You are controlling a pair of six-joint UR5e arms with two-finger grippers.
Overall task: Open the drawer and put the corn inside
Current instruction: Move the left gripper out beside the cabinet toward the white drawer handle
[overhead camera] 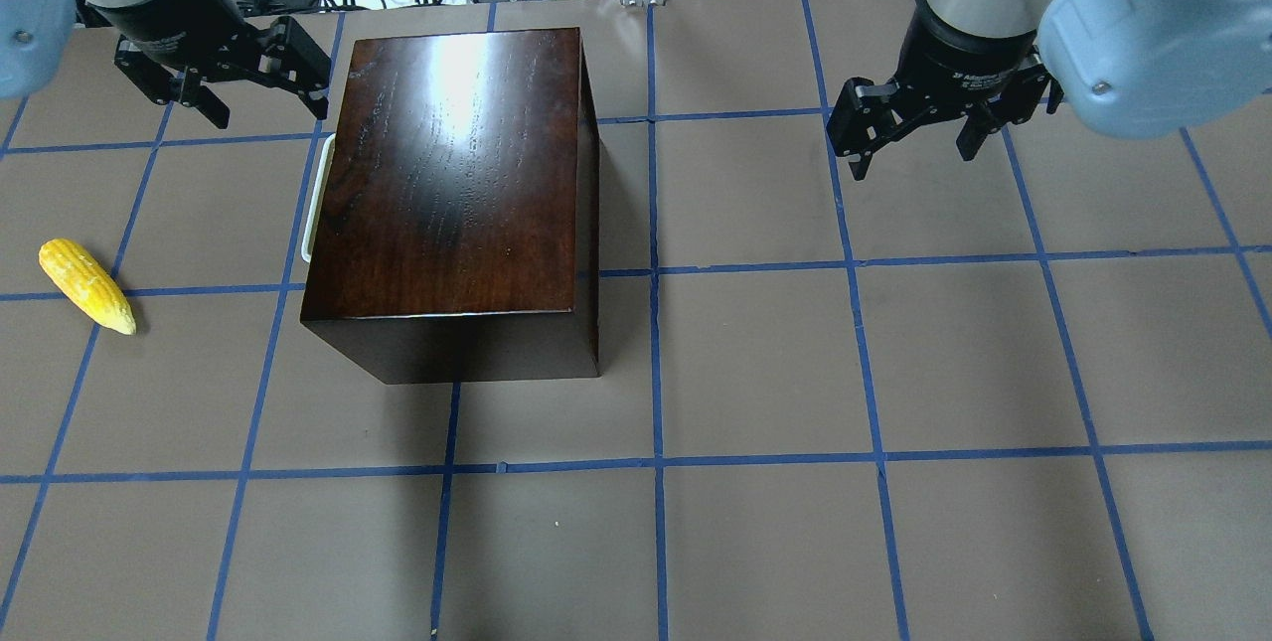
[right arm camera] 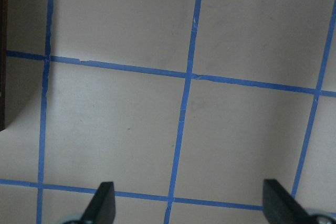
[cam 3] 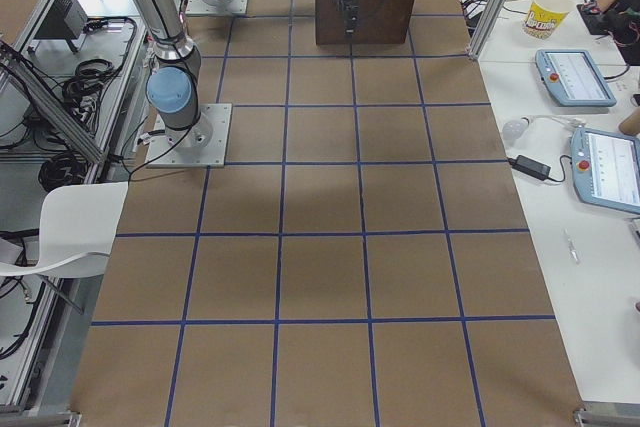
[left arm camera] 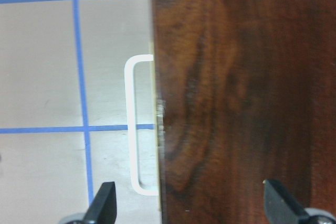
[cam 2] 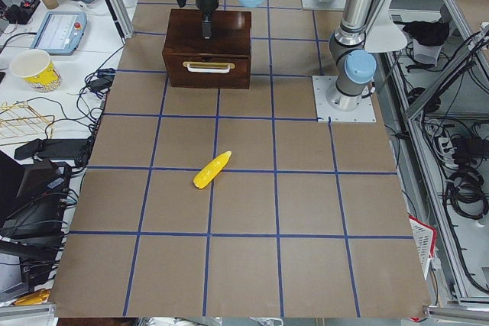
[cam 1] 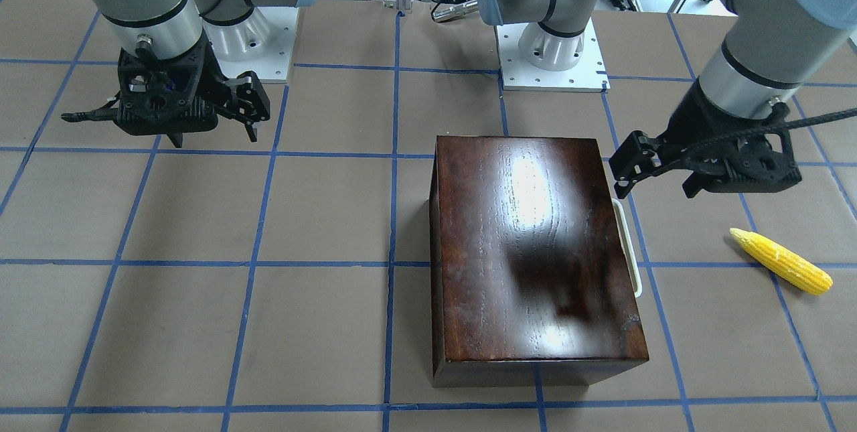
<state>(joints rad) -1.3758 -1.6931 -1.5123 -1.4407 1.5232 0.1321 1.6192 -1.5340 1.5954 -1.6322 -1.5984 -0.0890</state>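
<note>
The glossy dark-brown box (overhead camera: 457, 164) stands on the table with its drawer (cam 2: 206, 75) shut. The white loop handle (overhead camera: 313, 199) is on the box's side toward my left arm; it also shows in the left wrist view (left arm camera: 131, 129). The yellow corn (overhead camera: 86, 285) lies on the table left of the box, apart from it, and shows in the front view (cam 1: 780, 261). My left gripper (overhead camera: 263, 104) is open and empty, above the box's handle-side edge near its middle. My right gripper (overhead camera: 914, 154) is open and empty, above bare table right of the box.
The brown table (overhead camera: 755, 373) carries a grid of blue tape lines. The arm bases (cam 1: 552, 50) stand at the robot's edge. A side bench holds a paper cup (cam 2: 34, 70) and tablets (cam 3: 575, 77), off the table.
</note>
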